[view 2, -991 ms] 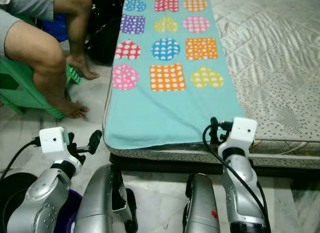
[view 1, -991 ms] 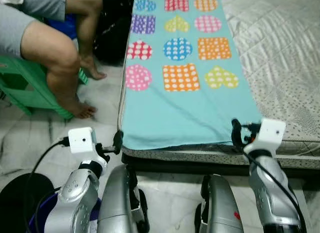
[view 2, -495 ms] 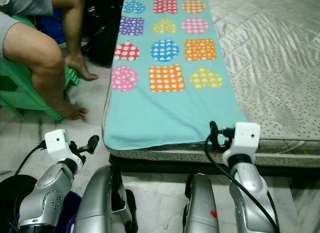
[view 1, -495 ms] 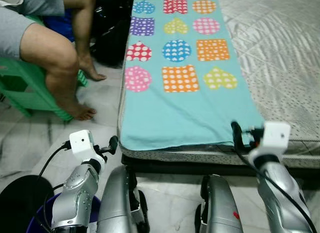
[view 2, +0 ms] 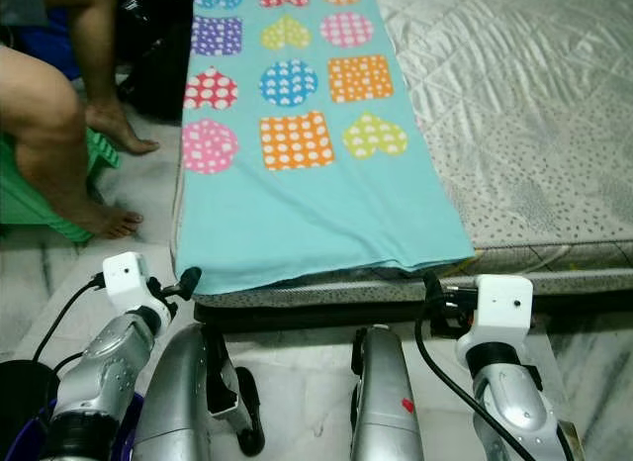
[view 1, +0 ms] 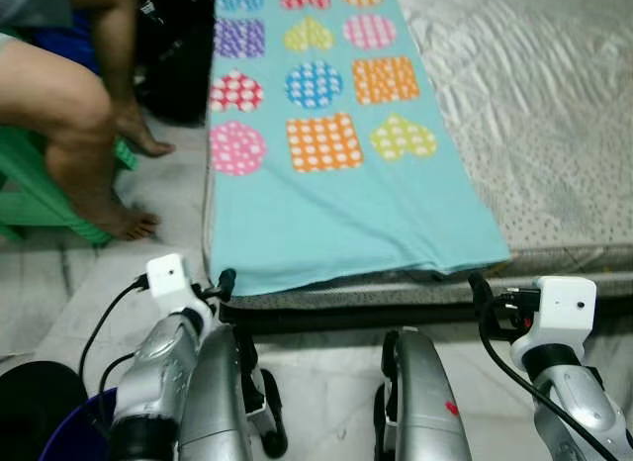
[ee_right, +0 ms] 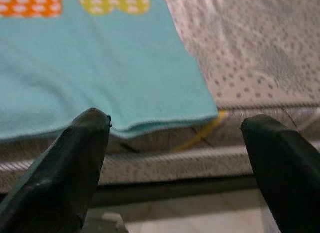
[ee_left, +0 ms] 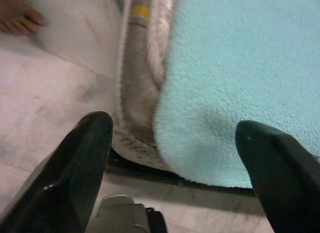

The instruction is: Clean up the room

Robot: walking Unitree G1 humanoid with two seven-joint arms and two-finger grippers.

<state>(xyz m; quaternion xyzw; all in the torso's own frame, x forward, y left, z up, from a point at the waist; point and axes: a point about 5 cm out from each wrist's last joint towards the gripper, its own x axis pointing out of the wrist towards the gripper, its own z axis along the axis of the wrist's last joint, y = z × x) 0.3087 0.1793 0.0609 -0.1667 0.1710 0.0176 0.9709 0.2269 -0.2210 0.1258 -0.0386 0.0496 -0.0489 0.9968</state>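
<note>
Compared with one second ago: left arm lowered, right arm drawn back from the mattress edge; whole view also shifted, so camera moved.

Left gripper point(view 1: 226, 281): beside the near left corner of the blanket, not touching it. Fingers point(ee_left: 80, 168) spread wide in the left wrist view, nothing between them. State: open, empty.

Right gripper point(view 1: 483, 288): just below the mattress point(view 1: 554, 144) edge, off the near right corner of the blanket. Fingers point(ee_right: 70, 168) spread wide in the right wrist view, nothing held. State: open, empty.

Blanket point(view 1: 336, 204): turquoise, printed with dotted hearts, squares and circles in several colours. Spread flat along the left side of the grey quilted mattress, near hem hanging slightly over the front edge. Near right corner point(ee_right: 207, 110) lying on the mattress top.

Floor point(view 1: 158, 199): pale marble tile, left of and below the mattress.

Person's bare legs point(view 1: 69, 135): left of the mattress, foot on the floor, seated on a green stool point(view 1: 25, 189).

Dark round bin point(view 1: 35, 407): at the lower left, beside the left arm.
</note>
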